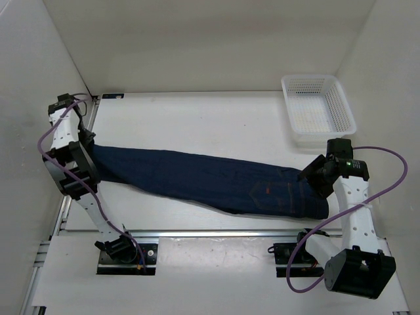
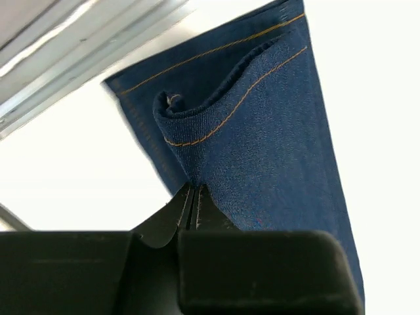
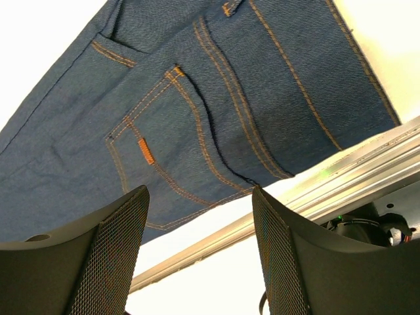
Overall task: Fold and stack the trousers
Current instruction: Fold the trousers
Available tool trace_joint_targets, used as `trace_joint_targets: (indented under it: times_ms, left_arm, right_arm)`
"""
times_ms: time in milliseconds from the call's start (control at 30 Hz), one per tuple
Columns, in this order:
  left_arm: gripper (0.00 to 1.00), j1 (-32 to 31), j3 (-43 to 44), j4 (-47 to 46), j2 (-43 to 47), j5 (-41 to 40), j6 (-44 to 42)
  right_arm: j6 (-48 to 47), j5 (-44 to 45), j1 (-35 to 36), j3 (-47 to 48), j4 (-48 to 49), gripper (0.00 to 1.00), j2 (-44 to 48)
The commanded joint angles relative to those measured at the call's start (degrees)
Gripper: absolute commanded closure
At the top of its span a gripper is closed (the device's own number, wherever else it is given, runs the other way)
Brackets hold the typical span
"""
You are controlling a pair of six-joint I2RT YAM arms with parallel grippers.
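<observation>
Along the near edge runs a metal rail (image 1: 210, 233) with both arm bases bolted to it, and just past it the trousers (image 1: 197, 180) lie stretched out long across the white tabletop (image 1: 216, 125). The waist sits at the right, close to the rail, and the leg ends lie at the left, a little farther back, so the whole length slants slightly. The right arm (image 1: 354, 197) bends in over the waist end with its jaws plainly apart and holding nothing. In the right wrist view they hang above the denim, with a back pocket (image 3: 170, 144) and its small orange tab (image 3: 146, 152) showing in the gap between them, and the waist edge lies beside the rail. At the other end the left arm (image 1: 72, 170) reaches down to the leg ends. Its jaws are pressed together and clamped on the trousers, right at a fold of cloth beside the hem (image 2: 197, 141). There the upper layer curls up off the layer beneath it, its orange stitching showing along the edge. The rest of that leg runs away from the jaws, flat on the tabletop. Farther back on the right, well apart from the trousers, a white mesh basket (image 1: 315, 111) stands against the far wall.
</observation>
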State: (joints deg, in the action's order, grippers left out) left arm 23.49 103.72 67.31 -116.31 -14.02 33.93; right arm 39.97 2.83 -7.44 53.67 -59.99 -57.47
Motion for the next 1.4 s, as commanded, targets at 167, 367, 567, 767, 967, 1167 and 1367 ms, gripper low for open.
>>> trace_joint_targets:
  times_ms: [167, 367, 567, 767, 967, 1167, 1367]
  left_arm:
    - [0.0, 2.3, -1.9, 2.8, 7.2, -2.7, 0.3]
    - [0.0, 2.3, -1.9, 1.1, 6.5, -1.1, -0.2]
    - [0.31, -0.5, 1.0, 0.5, 4.2, 0.7, -2.9]
    - [0.77, -1.1, -3.9, -2.3, 3.8, 8.6, -4.7]
    - [0.72, -6.3, -15.9, -8.2, 7.3, 13.4, -6.5]
    - [0.68, -9.0, -14.7, -8.2, 3.3, 13.4, -6.5]
    - [0.67, -9.0, -10.6, -6.5, 2.8, 13.4, -6.5]
  right_arm:
    - [-1.3, -0.9, -0.2, -1.0, 0.8, 0.31, 0.4]
    - [-1.8, -0.9, -0.2, -1.0, 1.4, 0.31, 0.4]
    - [-1.8, -0.9, -0.2, -1.0, 1.4, 0.31, 1.0]
    - [-3.0, -3.3, -0.2, -1.6, 1.4, 0.31, 3.2]
    - [-3.1, -6.2, 0.4, -6.0, 0.8, 0.35, 7.4]
    - [0.7, -8.6, 0.4, -8.9, 1.5, 0.33, 5.2]
    - [2.0, -2.9, 0.4, -4.5, 8.7, 0.44, -3.8]
